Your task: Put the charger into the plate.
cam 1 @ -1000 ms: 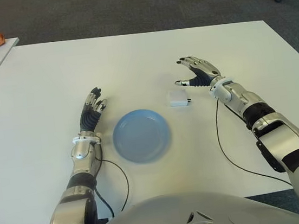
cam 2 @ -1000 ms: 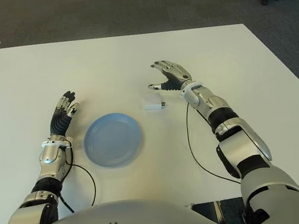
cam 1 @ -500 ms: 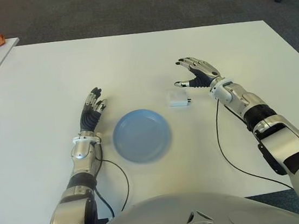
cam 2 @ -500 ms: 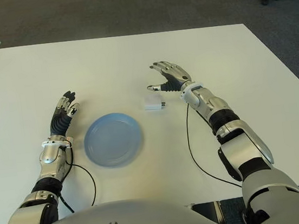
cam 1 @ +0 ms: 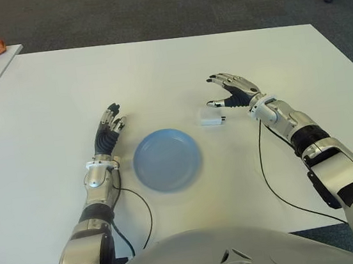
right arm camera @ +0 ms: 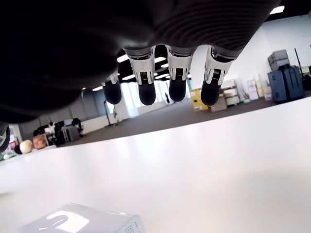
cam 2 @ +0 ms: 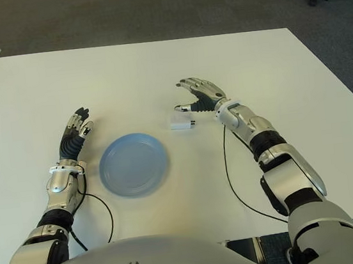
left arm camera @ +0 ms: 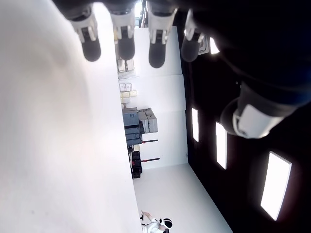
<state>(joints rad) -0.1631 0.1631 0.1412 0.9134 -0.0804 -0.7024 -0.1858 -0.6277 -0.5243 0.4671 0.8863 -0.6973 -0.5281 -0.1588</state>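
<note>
On the white table [cam 1: 45,109], our blue plate [cam 1: 166,159] holds nothing; the white charger [cam 1: 211,117] lies just beside its far right rim, ungrasped. Our right hand [cam 1: 232,90] hovers over the charger, fingers spread; our left hand [cam 1: 108,131] shows left of the plate, fingers extended. Grasp and transfer remain. The charger's plug end is hard to make out.

white table [cam 1: 156,70] (blue plate [cam 1: 167,159], charger [cam 1: 211,118])
</note>
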